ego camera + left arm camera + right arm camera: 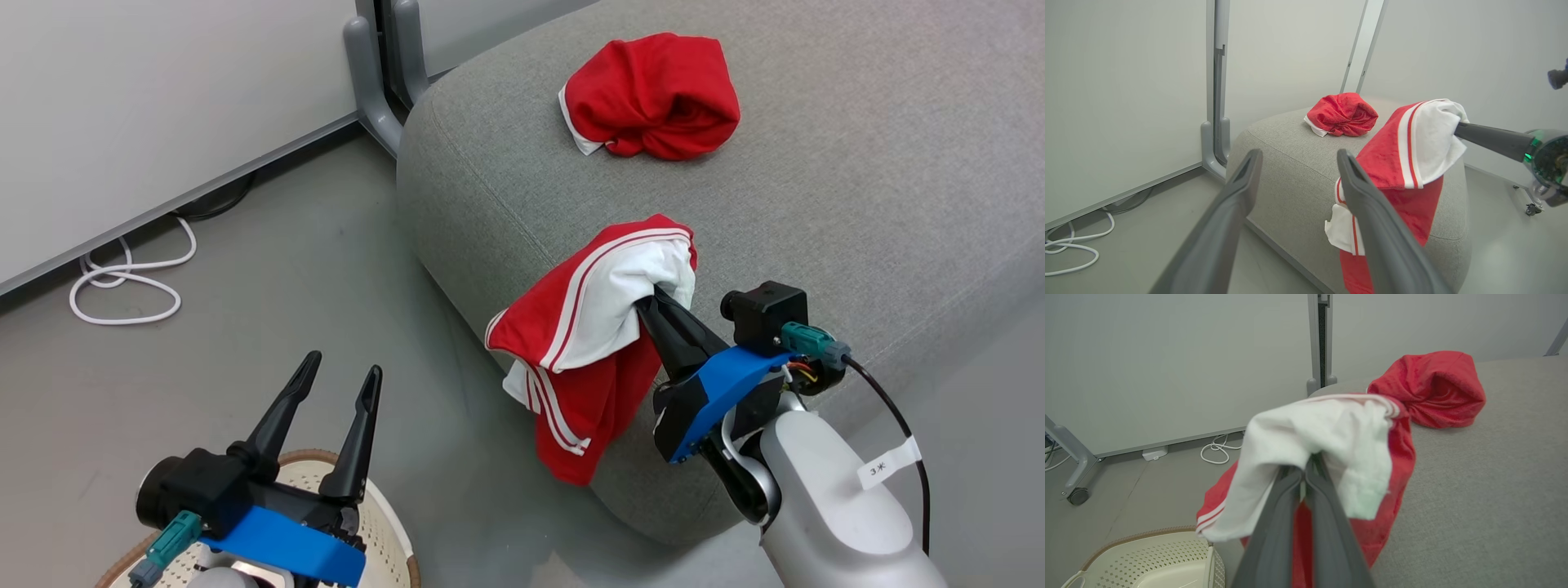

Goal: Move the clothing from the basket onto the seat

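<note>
Right gripper (658, 307): clamped on the striped garment (588, 327), which hangs at the seat's (816, 204) edge.
Left gripper (343, 367): fingers spread, above the basket (382, 523).
Plain red garment (653, 94): bunched on the seat.

Left hand (343, 365) hovers low, fingers (282, 408) spread; right hand (657, 304) reaches forward, clamped on clothing (588, 318).
</note>
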`<state>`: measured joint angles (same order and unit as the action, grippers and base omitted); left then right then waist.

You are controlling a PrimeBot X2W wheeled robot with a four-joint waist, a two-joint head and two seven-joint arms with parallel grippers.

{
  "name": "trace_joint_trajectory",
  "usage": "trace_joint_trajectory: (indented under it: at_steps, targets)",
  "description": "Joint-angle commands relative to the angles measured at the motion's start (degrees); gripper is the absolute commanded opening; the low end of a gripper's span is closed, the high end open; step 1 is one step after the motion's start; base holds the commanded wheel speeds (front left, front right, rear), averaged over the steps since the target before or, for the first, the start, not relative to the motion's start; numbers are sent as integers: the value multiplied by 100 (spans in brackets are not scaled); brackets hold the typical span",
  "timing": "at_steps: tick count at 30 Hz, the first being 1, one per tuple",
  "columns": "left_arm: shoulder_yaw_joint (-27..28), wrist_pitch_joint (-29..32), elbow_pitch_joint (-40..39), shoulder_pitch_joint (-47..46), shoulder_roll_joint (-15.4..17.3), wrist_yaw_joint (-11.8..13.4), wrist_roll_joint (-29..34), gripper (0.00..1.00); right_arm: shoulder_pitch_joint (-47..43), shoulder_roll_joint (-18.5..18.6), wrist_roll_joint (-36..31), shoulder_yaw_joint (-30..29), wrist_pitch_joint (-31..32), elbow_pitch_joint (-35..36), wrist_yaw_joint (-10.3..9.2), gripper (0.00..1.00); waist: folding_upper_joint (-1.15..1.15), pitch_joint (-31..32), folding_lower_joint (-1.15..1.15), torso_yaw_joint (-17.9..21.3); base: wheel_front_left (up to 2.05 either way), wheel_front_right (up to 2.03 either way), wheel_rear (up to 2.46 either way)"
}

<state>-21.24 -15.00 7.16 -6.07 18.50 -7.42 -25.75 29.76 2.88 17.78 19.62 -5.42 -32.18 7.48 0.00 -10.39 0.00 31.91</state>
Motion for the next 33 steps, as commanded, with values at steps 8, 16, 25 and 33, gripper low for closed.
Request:
trace_joint_trajectory:
  at_steps: [8,16,25,33]
  targets:
    - [181,-26,-141,-41,113,-5,63,100,583,2,309,-114,173,99,3,0,0,-283,0,1,0,0,0]
    - [60,-27,-408,-304,254,-5,247,100,1788,441,736,-1028,355,175,3,0,0,-953,0,-408,0,0,0]
    - [-193,-21,-745,-872,660,-5,313,100,3293,1618,554,-2318,347,17,3,0,0,-1920,0,-851,0,0,0]
    - [-209,80,-1251,-1383,930,25,411,100,4002,2172,-210,-3649,207,-314,3,0,0,-2738,0,-1150,0,0,0]
